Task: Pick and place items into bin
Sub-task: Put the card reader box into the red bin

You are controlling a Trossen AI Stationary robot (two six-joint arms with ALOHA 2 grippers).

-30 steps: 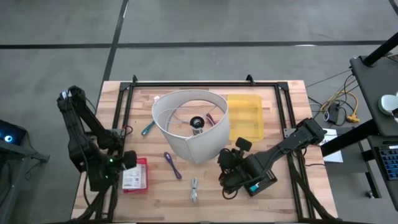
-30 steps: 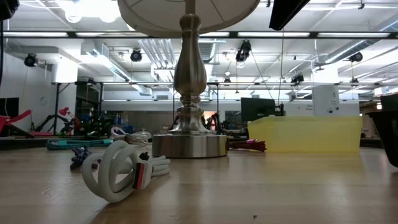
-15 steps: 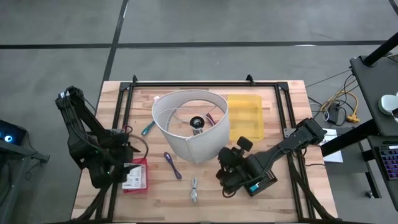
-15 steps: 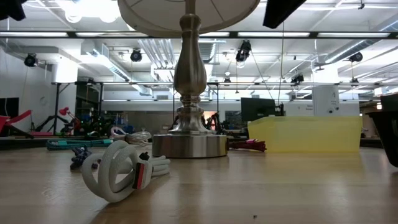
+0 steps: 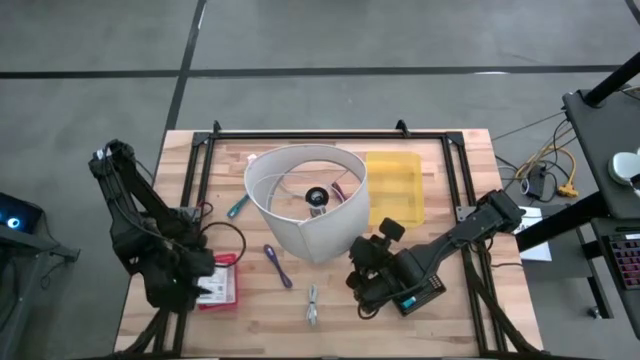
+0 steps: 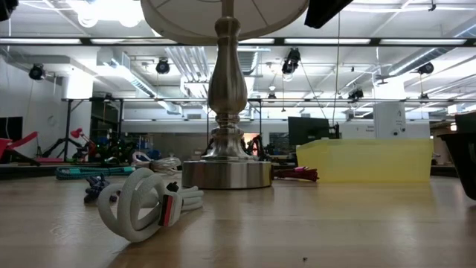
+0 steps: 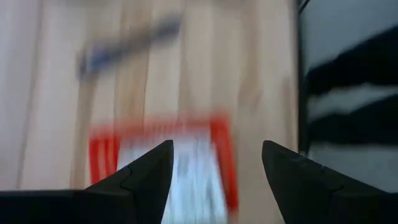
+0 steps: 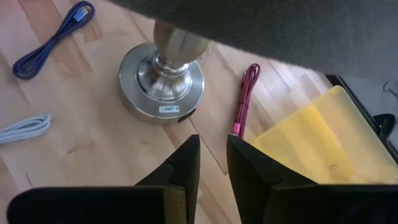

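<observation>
My left gripper (image 7: 214, 149) hovers open at the near left, above a red-and-white packet (image 5: 219, 283) that lies flat on the table. My right gripper (image 8: 213, 144) hangs above the table near the lamp's near right side. Its fingers stand a narrow gap apart with nothing between them. The yellow bin (image 5: 395, 188) sits at the far right of the lamp. Loose on the wood lie a blue cable (image 5: 277, 266), a white coiled cable (image 5: 312, 304), a teal cable (image 5: 237, 207) and a magenta cable (image 8: 244, 98) beside the bin.
A lamp with a wide white shade (image 5: 305, 200) and a silvery base (image 8: 163, 87) stands mid-table, covering part of the magenta cable from above. A black frame rail (image 5: 320, 134) runs round the table. Bare wood lies near the front edge at the right.
My left gripper has rolled about its own axis by roughly a quarter turn and shifted slightly toward the near edge, above the red-and-white packet, staying open. The right arm has kept its place; its wrist has turned a little.
</observation>
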